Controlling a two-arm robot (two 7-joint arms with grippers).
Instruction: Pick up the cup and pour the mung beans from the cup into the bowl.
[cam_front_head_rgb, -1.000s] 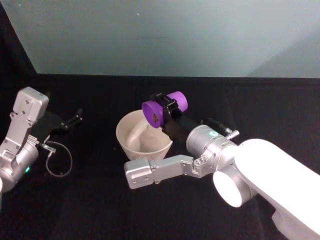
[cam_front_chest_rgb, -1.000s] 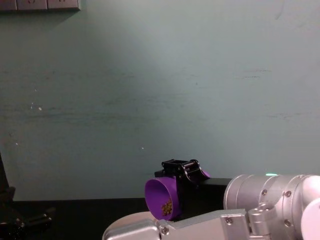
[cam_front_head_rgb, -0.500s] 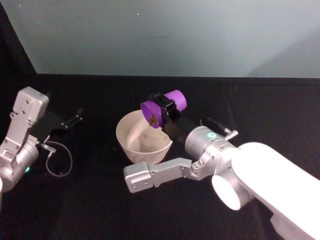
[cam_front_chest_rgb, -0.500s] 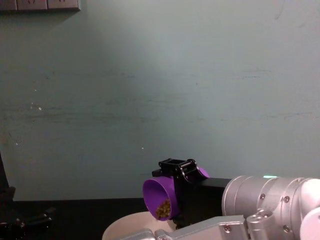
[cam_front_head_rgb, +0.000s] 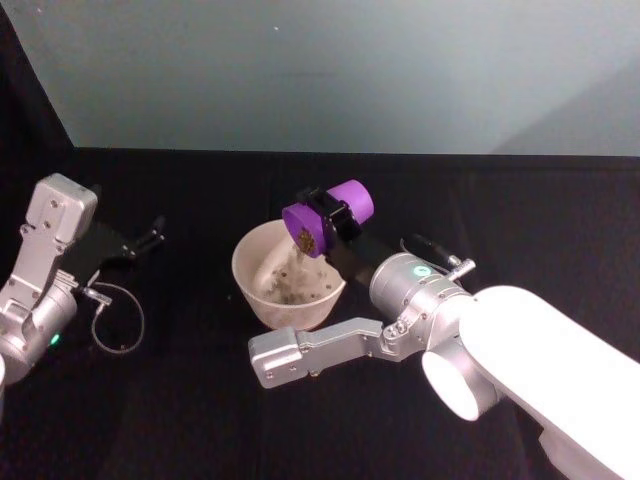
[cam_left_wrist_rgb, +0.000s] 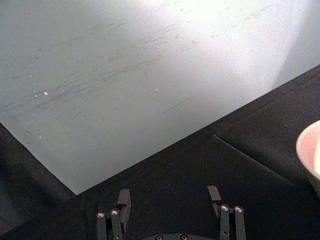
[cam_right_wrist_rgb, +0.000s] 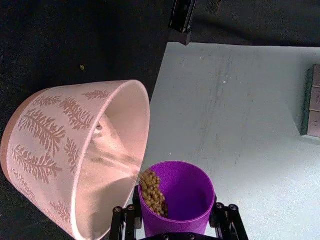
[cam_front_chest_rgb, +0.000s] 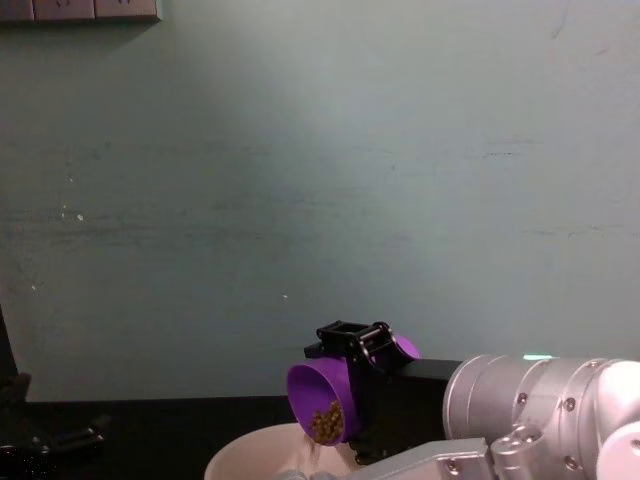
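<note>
Right gripper (cam_front_head_rgb: 333, 213) clamps the purple plastic tumbler (cam_front_head_rgb: 352, 201), tilted over the off-white bowl (cam_front_head_rgb: 250, 285) near the centre so olive beans (cam_front_head_rgb: 306, 238) seemingly land inside. Left gripper (cam_left_wrist_rgb: 170, 197) idles open at nine o'clock.

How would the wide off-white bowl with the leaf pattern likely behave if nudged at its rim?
The bowl flares from a narrow base, so it may tip rather than slide. It looks rigid, perhaps ceramic: probably heavyish and breakable. The mung beans inside add slight steadying weight.
</note>
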